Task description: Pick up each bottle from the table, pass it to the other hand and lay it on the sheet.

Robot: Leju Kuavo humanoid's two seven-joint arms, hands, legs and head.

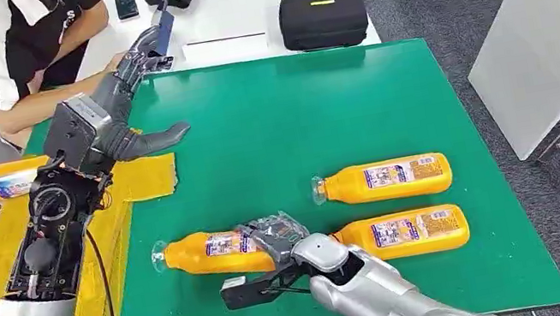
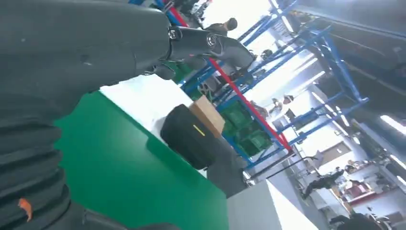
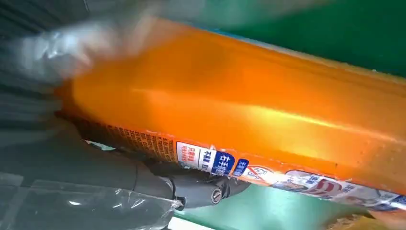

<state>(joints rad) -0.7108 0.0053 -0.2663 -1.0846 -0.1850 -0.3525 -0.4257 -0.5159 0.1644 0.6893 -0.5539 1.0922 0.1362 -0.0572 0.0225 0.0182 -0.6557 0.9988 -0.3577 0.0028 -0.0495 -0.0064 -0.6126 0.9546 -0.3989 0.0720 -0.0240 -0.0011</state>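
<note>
The right hand (image 1: pixel 274 242) lies wrapped over the near-left bottle (image 1: pixel 198 257) on the green mat (image 1: pixel 296 120); the right wrist view shows its fingers under the orange body and the label against the palm, so it grips this bottle. The bottle's long axis runs across the mat, cap pointing toward the yellow sheet (image 1: pixel 145 177), which lies over the mat's left side. The left hand (image 1: pixel 133 106) hangs above the sheet's far end with its fingers spread, holding nothing. Relative to the held bottle, that hand is farther from the robot and to the left, so the handover probably calls for lifting the bottle and carrying it cap-first toward it. Two more bottles (image 1: pixel 385 180) lie on the mat right of the held one, parallel to it, and another bottle (image 1: pixel 7 182) rests at the sheet's far-left edge.
</note>
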